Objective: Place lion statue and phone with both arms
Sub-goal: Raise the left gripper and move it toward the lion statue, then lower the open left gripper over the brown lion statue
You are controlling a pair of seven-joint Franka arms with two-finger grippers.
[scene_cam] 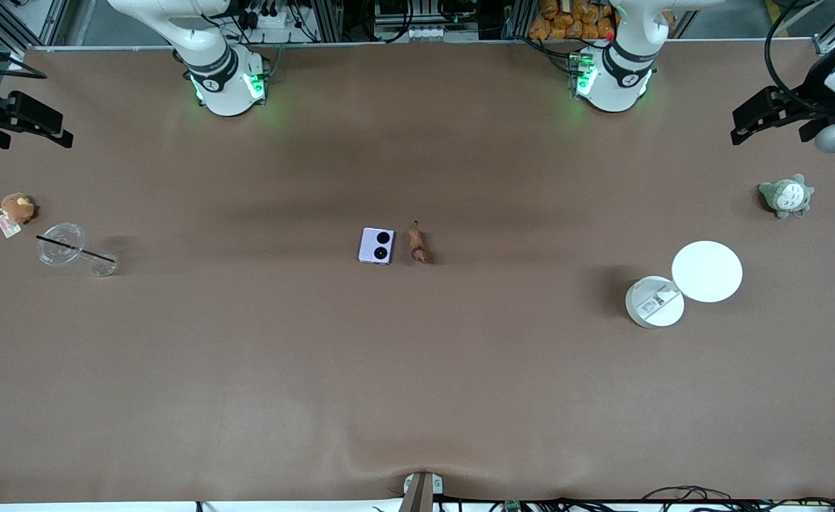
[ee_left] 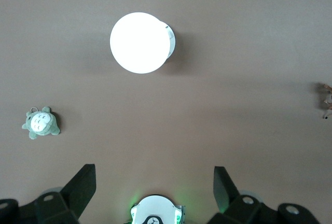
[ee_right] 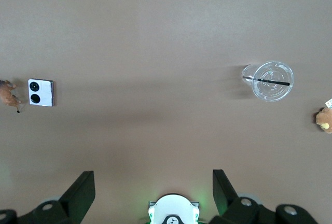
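Note:
The pale-lavender phone [scene_cam: 377, 246] lies flat at the middle of the table, its two black camera circles up. The small reddish-brown lion statue [scene_cam: 418, 244] lies right beside it, toward the left arm's end. My left gripper [scene_cam: 745, 126] is open and empty, high over the left arm's end of the table. My right gripper [scene_cam: 58, 129] is open and empty, high over the right arm's end. The right wrist view shows the phone [ee_right: 41, 92], the lion [ee_right: 8, 94] and its open gripper [ee_right: 153, 182]. The left wrist view shows the lion [ee_left: 326, 99] at its edge and its open gripper [ee_left: 154, 182].
Two white round discs [scene_cam: 707, 271] [scene_cam: 654, 301] touch each other toward the left arm's end, with a grey-green plush [scene_cam: 786, 196] farther from the front camera. Toward the right arm's end lie a clear plastic cup with a straw [scene_cam: 62, 245] and a fluffy brown plush [scene_cam: 16, 208].

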